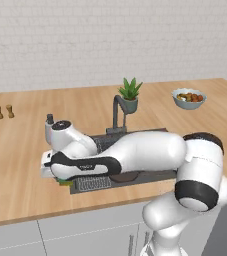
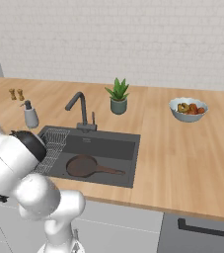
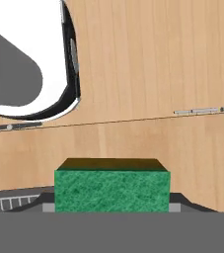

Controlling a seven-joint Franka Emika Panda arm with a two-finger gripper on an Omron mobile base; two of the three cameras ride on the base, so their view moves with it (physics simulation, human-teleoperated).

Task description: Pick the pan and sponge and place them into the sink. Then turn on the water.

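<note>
Our jaws stand part-closed about the green sponge (image 3: 112, 190), which sits between them with its long axis across the gap; we judge it gripped. Our gripper (image 1: 60, 176) hangs at the near left corner of the sink (image 2: 133, 148). The basin lies to our right, the pan (image 2: 84, 166) already inside it.

Right at the claw (image 3: 112, 207), the sponge (image 3: 112, 190) shows a rough, mottled green top, matt like scouring fibre. Beyond it spreads the counter (image 3: 158, 64), pale wood with fine straight grain and a smooth satin finish. Beside the claw, the sink (image 2: 128, 148) looks matt dark grey, like stone composite, with a thin metal wire rack (image 2: 52, 148). Farther inside lies the pan (image 2: 84, 165), dull brown-black metal. The faucet (image 2: 79, 106) behind is matt dark grey metal.
</note>
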